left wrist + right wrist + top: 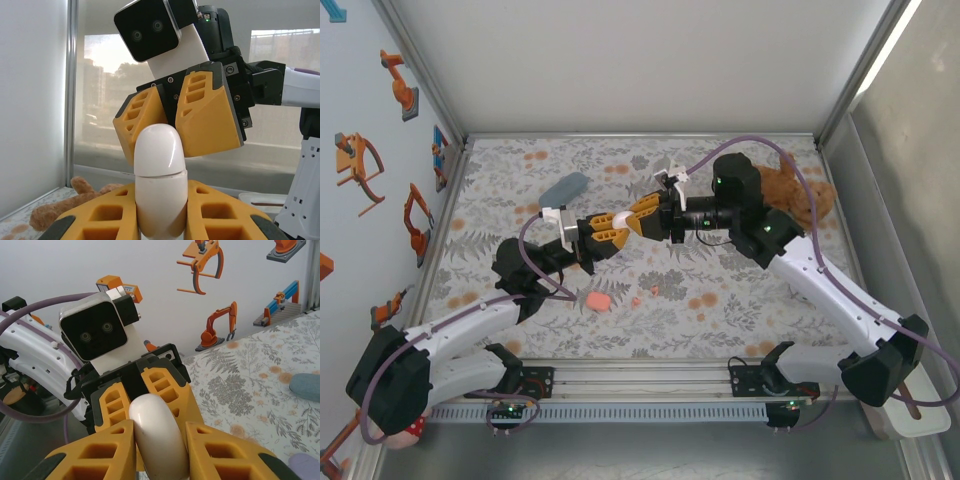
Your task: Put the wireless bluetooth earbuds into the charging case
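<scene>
The white egg-shaped plastic charging case (157,170) is lifted off the bench, caught between the left fingers where both sets meet tip to tip. Its lid is down, a thin seam ringing it about halfway up. The yellow-and-black left fingers (105,215) are closed on its lower half, one on each flank. The yellow-and-black right fingers (95,455) come from the opposite side and stand part open around both flanks of the case (157,435) at its other end, not gripping it. From above, the case (622,218) is a pale sliver between the two sets of fingertips.

Two tiny salmon-pink plastic earbuds (653,290) lie on the floral-patterned bench (720,310), below the fingers toward the arm bases and well apart from the case. Just left of them sits a larger rounded salmon-pink piece (598,300).

A grey-blue rounded case (565,186) lies beyond the left fingers, toward the back wall. A brown plush toy (798,192) lies behind the right wrist at the far right corner. A pale lilac rounded object (305,462) lies on the bench to the side of the right fingers.
</scene>
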Controlling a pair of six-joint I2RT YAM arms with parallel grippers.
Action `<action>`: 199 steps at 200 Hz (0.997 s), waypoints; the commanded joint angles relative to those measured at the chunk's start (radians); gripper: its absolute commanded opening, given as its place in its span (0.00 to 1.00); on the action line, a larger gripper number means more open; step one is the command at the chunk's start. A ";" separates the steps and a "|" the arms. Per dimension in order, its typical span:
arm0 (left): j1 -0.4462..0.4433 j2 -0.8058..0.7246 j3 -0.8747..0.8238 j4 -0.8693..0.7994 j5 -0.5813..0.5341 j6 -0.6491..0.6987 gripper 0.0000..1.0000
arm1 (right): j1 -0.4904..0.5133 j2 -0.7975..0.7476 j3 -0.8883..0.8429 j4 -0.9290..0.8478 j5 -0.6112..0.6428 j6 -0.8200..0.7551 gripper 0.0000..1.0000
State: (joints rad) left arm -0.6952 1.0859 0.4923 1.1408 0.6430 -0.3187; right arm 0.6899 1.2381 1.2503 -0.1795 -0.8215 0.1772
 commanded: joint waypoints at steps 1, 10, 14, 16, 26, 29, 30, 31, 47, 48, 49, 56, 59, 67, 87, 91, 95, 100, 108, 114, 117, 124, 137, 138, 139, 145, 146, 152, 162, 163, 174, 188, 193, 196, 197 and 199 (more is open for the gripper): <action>-0.004 -0.027 0.016 0.005 -0.047 0.016 0.16 | 0.016 -0.016 0.023 -0.035 0.030 -0.012 0.26; -0.004 -0.033 0.014 -0.002 -0.058 0.019 0.16 | 0.016 -0.014 0.023 -0.037 0.030 -0.015 0.26; -0.003 -0.036 0.014 -0.008 -0.063 0.020 0.15 | 0.017 -0.013 0.023 -0.041 0.027 -0.020 0.26; -0.004 -0.036 0.014 -0.012 -0.066 0.019 0.14 | 0.016 -0.014 0.023 -0.041 0.026 -0.021 0.26; -0.003 -0.043 0.018 -0.028 -0.079 0.014 0.11 | 0.016 -0.009 0.021 -0.048 0.019 -0.032 0.27; -0.003 -0.044 0.019 -0.031 -0.083 0.012 0.11 | 0.016 -0.008 0.020 -0.049 0.018 -0.034 0.27; -0.003 -0.043 0.020 -0.031 -0.084 0.011 0.11 | 0.017 -0.008 0.020 -0.050 0.019 -0.035 0.27; -0.004 -0.044 0.020 -0.032 -0.085 0.010 0.11 | 0.016 -0.008 0.020 -0.050 0.019 -0.036 0.27; -0.003 -0.050 0.029 -0.045 -0.101 -0.007 0.11 | 0.016 -0.006 0.011 -0.056 0.011 -0.061 0.31; -0.004 -0.049 0.030 -0.046 -0.101 -0.008 0.11 | 0.017 -0.006 0.011 -0.056 0.011 -0.063 0.31; -0.004 -0.049 0.030 -0.047 -0.101 -0.009 0.11 | 0.016 -0.008 0.010 -0.055 0.011 -0.064 0.31; -0.003 -0.051 0.035 -0.053 -0.101 -0.012 0.11 | 0.017 -0.012 0.004 -0.052 0.010 -0.076 0.33; -0.004 -0.052 0.036 -0.057 -0.102 -0.013 0.11 | 0.016 -0.015 -0.001 -0.050 0.010 -0.080 0.35; -0.003 -0.056 0.040 -0.065 -0.101 -0.016 0.11 | 0.016 -0.022 -0.010 -0.040 0.011 -0.094 0.38; -0.006 -0.065 0.040 -0.078 -0.101 -0.016 0.11 | 0.015 -0.038 -0.027 -0.022 0.013 -0.114 0.40; -0.005 -0.066 0.040 -0.081 -0.103 -0.014 0.11 | 0.016 -0.040 -0.029 -0.020 0.013 -0.116 0.39; -0.006 -0.068 0.040 -0.084 -0.103 -0.014 0.11 | 0.016 -0.040 -0.030 -0.018 0.012 -0.117 0.39; -0.006 -0.069 0.039 -0.087 -0.103 -0.013 0.11 | 0.016 -0.041 -0.032 -0.017 0.008 -0.118 0.40; -0.006 -0.070 0.038 -0.090 -0.105 -0.013 0.10 | 0.016 -0.040 -0.032 -0.014 0.007 -0.118 0.40; -0.005 -0.070 0.038 -0.090 -0.104 -0.013 0.10 | 0.016 -0.040 -0.033 -0.013 0.007 -0.118 0.39; -0.005 -0.070 0.038 -0.089 -0.105 -0.013 0.10 | 0.016 -0.040 -0.034 -0.012 0.008 -0.116 0.39; -0.005 -0.068 0.039 -0.090 -0.103 -0.014 0.10 | 0.016 -0.040 -0.035 -0.010 0.006 -0.117 0.38; -0.006 -0.068 0.040 -0.090 -0.103 -0.015 0.10 | 0.016 -0.039 -0.035 -0.005 0.006 -0.113 0.36; -0.006 -0.067 0.040 -0.090 -0.103 -0.016 0.10 | 0.016 -0.039 -0.035 -0.005 0.006 -0.113 0.36; -0.006 -0.066 0.040 -0.090 -0.103 -0.016 0.10 | 0.016 -0.039 -0.034 -0.004 0.006 -0.113 0.36; -0.006 -0.065 0.041 -0.090 -0.103 -0.016 0.10 | 0.016 -0.039 -0.035 0.000 0.004 -0.110 0.35; -0.006 -0.065 0.041 -0.090 -0.103 -0.016 0.10 | 0.016 -0.039 -0.035 0.000 0.004 -0.110 0.35; -0.005 -0.063 0.041 -0.092 -0.102 -0.017 0.10 | 0.017 -0.039 -0.035 0.003 0.002 -0.108 0.34; -0.005 -0.063 0.043 -0.095 -0.101 -0.016 0.10 | 0.016 -0.038 -0.035 0.009 0.001 -0.108 0.33; -0.005 -0.061 0.044 -0.095 -0.100 -0.016 0.10 | 0.016 -0.037 -0.035 0.011 0.001 -0.108 0.33; -0.006 -0.059 0.046 -0.095 -0.100 -0.019 0.10 | 0.017 -0.037 -0.035 0.017 0.002 -0.103 0.31; -0.004 -0.058 0.047 -0.095 -0.100 -0.020 0.14 | 0.016 -0.035 -0.037 0.017 0.008 -0.102 0.27; -0.005 -0.058 0.047 -0.095 -0.100 -0.020 0.15 | 0.016 -0.034 -0.037 0.017 0.013 -0.101 0.27; -0.005 -0.057 0.048 -0.095 -0.100 -0.019 0.16 | 0.016 -0.034 -0.036 0.017 0.014 -0.099 0.26; -0.006 -0.058 0.048 -0.095 -0.100 -0.019 0.16 | 0.016 -0.035 -0.037 0.018 0.016 -0.100 0.26; -0.005 -0.058 0.047 -0.096 -0.101 -0.019 0.16 | 0.016 -0.034 -0.038 0.017 0.017 -0.100 0.26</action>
State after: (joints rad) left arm -0.7044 1.0332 0.4995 1.0389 0.5716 -0.3294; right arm 0.6952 1.2263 1.2255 -0.1871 -0.7826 0.0757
